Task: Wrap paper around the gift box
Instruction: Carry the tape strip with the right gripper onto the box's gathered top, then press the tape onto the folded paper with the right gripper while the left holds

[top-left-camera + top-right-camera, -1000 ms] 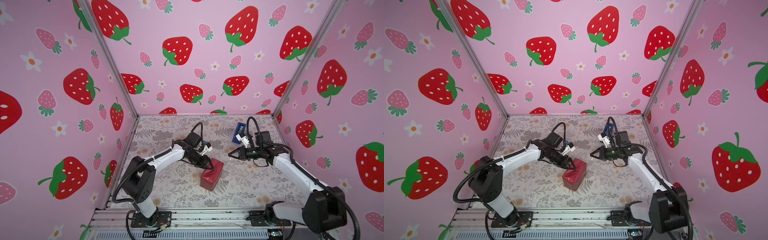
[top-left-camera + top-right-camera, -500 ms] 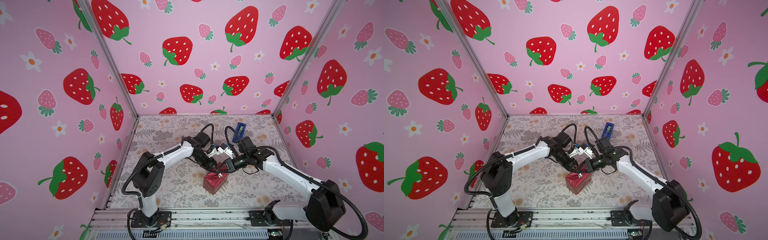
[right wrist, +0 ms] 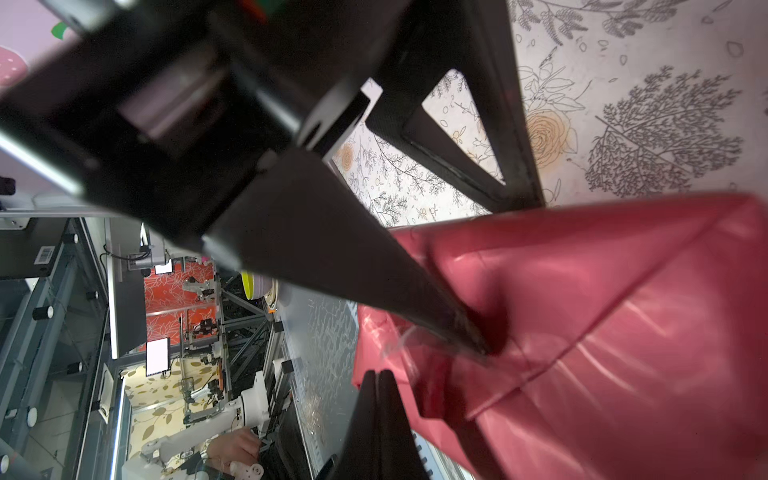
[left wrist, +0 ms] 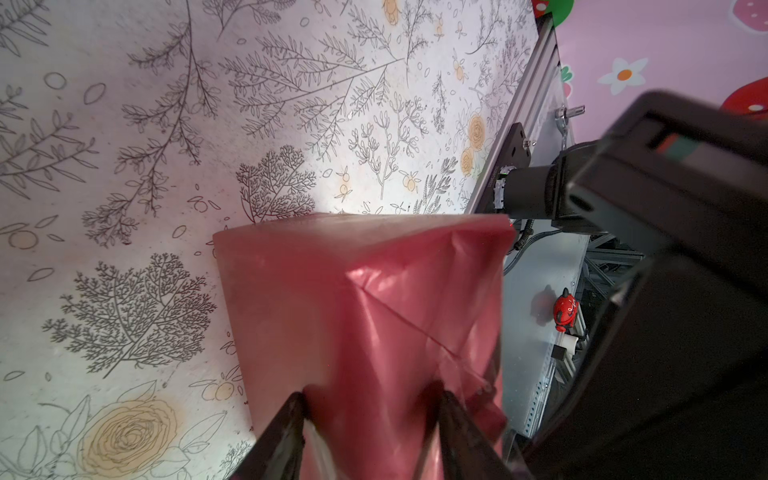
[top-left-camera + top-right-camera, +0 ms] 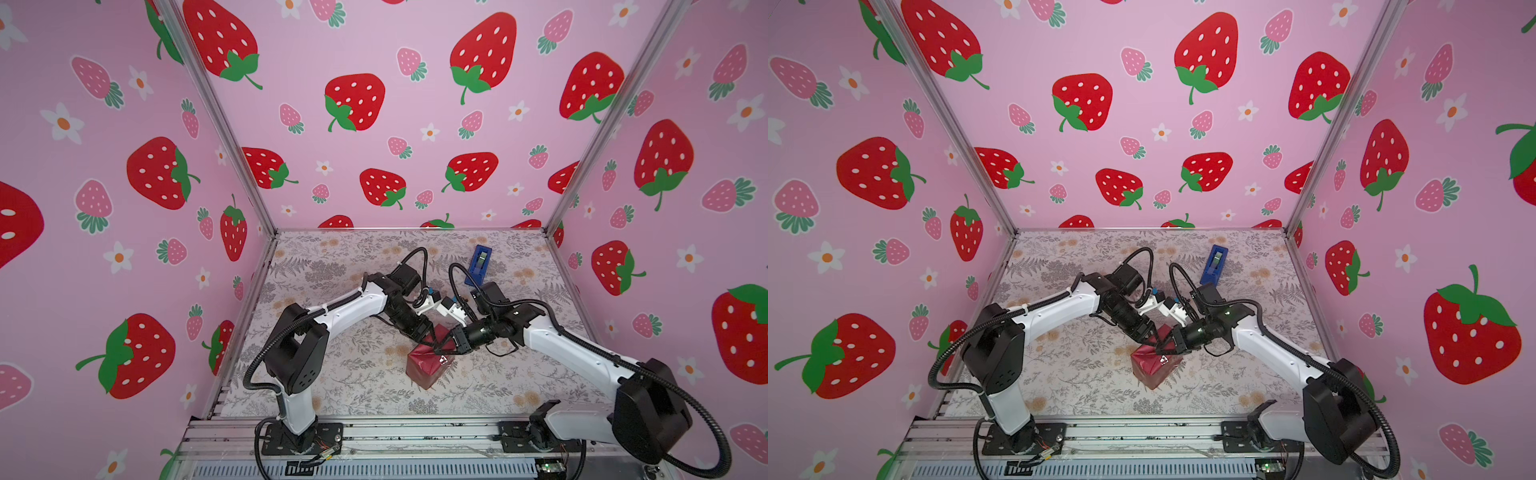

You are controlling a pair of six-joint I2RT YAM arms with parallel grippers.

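Since a second ago the right gripper (image 5: pixel 445 350) has swung away from the tape dispenser (image 5: pixel 480 264) and across to the parcel, and the left arm has shifted only slightly toward the middle. Both grippers now meet over the top of the paper (image 5: pixel 424 370), which wraps the gift box completely, so none of the box's own surface shows. That wrapped cube stands on the table (image 5: pixel 332 270) near the front centre, one corner turned toward the camera in both top views, well apart from the dispenser at the back right

The left gripper (image 4: pixel 370 399) comes down on the parcel's far upper edge with its jaws half apart. In the left wrist view the paper fills the gap between the two black fingers (image 4: pixel 286 432) and touches both, so it presses on a paper-covered part of the cube. The right gripper (image 3: pixel 376 380) is clenched, its fingers pressed flat together, with the tips at the edge of the parcel's top face, just beside the left one's pressing fingertip. A thin clear sliver (image 3: pixel 397 345) (it looks like tape) shows near those tips; whether it is pinched I cannot tell

The paper is dark red, thin and glossy, catching light in streaks, with sharp diagonal fold lines and a loose crumpled flap on top. The table cover is matt and pale, printed with grey ferns and faded orange roses; the dispenser is a narrow bright-blue block
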